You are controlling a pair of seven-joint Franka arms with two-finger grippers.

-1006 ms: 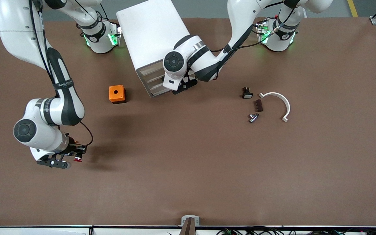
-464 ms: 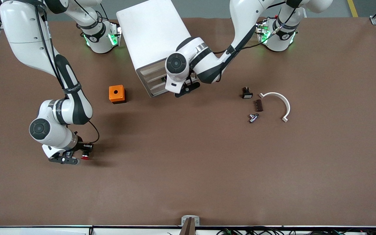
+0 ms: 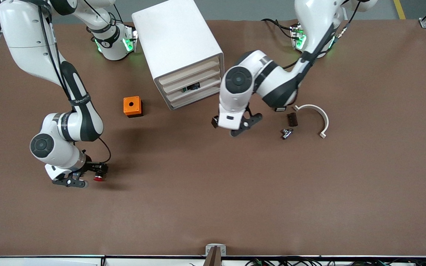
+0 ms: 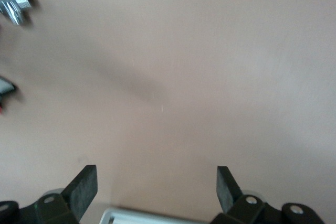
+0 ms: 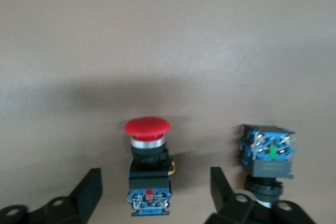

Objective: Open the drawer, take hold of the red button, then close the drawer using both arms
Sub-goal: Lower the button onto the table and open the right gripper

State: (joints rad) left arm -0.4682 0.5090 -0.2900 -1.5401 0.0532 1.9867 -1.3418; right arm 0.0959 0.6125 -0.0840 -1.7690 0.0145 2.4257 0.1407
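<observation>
The button (image 5: 148,167) stands on the table (image 3: 235,192) between the right gripper's (image 5: 155,192) open jaws, just released; the left gripper's (image 4: 156,184) jaws hang open.

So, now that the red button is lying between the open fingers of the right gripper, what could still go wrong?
1. The right gripper is open around the button; lifting at a slant may knock it over.
2. A second button lies beside one finger and could be pushed.
3. The left gripper hangs open near the small metal part; a low sweep might hit it.
</observation>
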